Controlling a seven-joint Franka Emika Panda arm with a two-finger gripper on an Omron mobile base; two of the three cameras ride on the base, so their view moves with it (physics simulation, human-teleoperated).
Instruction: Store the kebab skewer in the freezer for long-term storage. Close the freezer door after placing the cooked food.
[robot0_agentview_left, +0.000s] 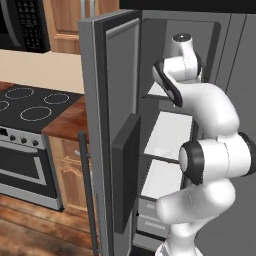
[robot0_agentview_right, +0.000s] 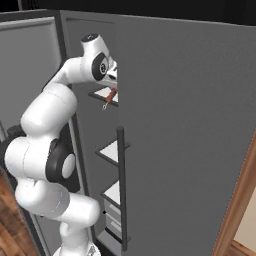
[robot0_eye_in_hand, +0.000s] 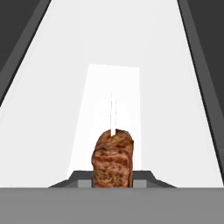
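Note:
The freezer door (robot0_agentview_left: 92, 100) with its black panel (robot0_agentview_left: 125, 170) and long bar handle (robot0_agentview_left: 87, 190) stands swung open to the left. My arm reaches into the freezer at the height of the upper white shelf (robot0_agentview_right: 107, 94). My gripper (robot0_agentview_right: 114, 90) is shut on the kebab skewer (robot0_agentview_right: 110, 98), which hangs tilted just above that shelf's front edge. In the hand view the brown meat chunk (robot0_eye_in_hand: 112, 159) sits between my fingertips (robot0_eye_in_hand: 146, 178), its thin stick (robot0_eye_in_hand: 113, 113) pointing out over the white shelf (robot0_eye_in_hand: 52, 131).
The plain grey fridge door (robot0_agentview_right: 190, 125) with its dark bar handle (robot0_agentview_right: 120, 185) stands shut at my right. More white shelves (robot0_agentview_left: 170, 132) and drawers (robot0_agentview_left: 150, 215) lie below. A stove (robot0_agentview_left: 35, 107), a wooden counter (robot0_agentview_left: 70, 120) and a microwave (robot0_agentview_left: 22, 25) are to the left.

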